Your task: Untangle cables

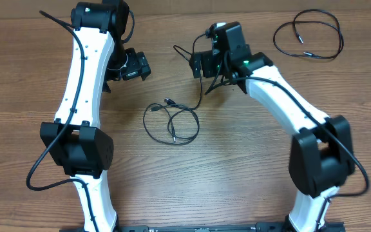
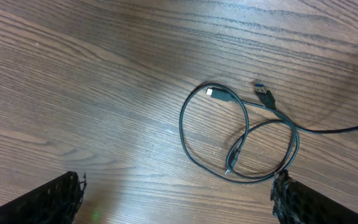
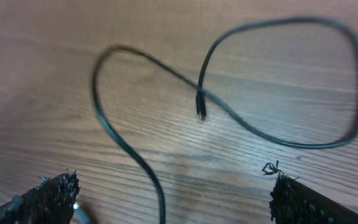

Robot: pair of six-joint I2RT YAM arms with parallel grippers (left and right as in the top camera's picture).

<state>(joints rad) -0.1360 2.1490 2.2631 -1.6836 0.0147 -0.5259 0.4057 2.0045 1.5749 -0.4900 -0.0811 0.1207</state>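
Overhead: loose looped cables [image 1: 170,103] on table [image 1: 237,174]

Surface [image 1: 237,183]: brown wood grain, smooth, matt with faint sheen. Cables [image 2: 181,124]: black rubbery sheath, slightly glossy; plug tips metal. Arms [image 1: 90,64]: white smooth plastic.

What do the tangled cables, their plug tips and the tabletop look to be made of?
The cables are thin black cords, probably rubber or plastic sheathed: matte with a faint sheen, lying in soft loops. The plug tips look like metal, since one end shows bright silver. The tabletop is wood or wood-look laminate, with brown grain lines and a smooth, slightly glossy finish; I cannot tell which.
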